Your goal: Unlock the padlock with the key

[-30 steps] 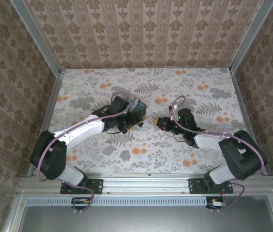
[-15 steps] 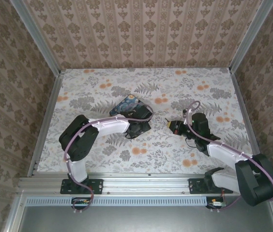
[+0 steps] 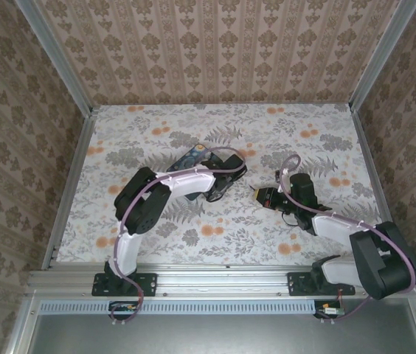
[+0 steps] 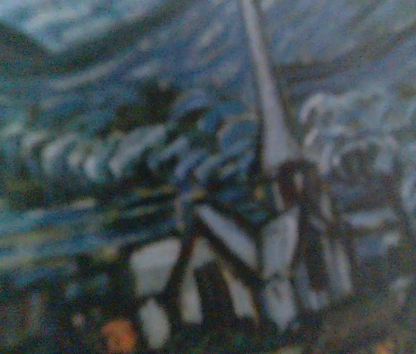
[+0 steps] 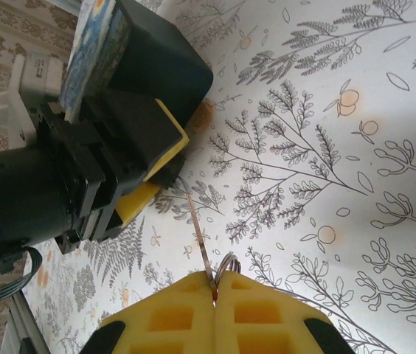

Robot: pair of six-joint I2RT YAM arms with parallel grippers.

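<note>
My right gripper [image 5: 215,289] [image 3: 262,196] is shut on the key [image 5: 199,228], a thin metal blade that sticks out up and to the left, with its ring [image 5: 228,262] at the yellow pads. The blade tip reaches toward my left gripper [image 5: 165,166] [image 3: 219,184], a black body with yellow pads low over the table. Whether the left gripper is open or shut is unclear. The blue-and-yellow painted tin [image 3: 192,158] [image 5: 90,51] lies right behind it, and its blurred painted lid [image 4: 193,147] is close up in the left wrist view. The padlock is hidden.
The floral table [image 3: 215,236] is walled by patterned panels on three sides, with metal rails [image 3: 71,173] along the edges. Bare cloth [image 5: 355,147] lies to the right of the key, and open table spreads behind both grippers.
The left arm's elbow has swung right and its gripper has shifted a little right beside the tin. The right gripper, still holding the key, drew back to the right.
</note>
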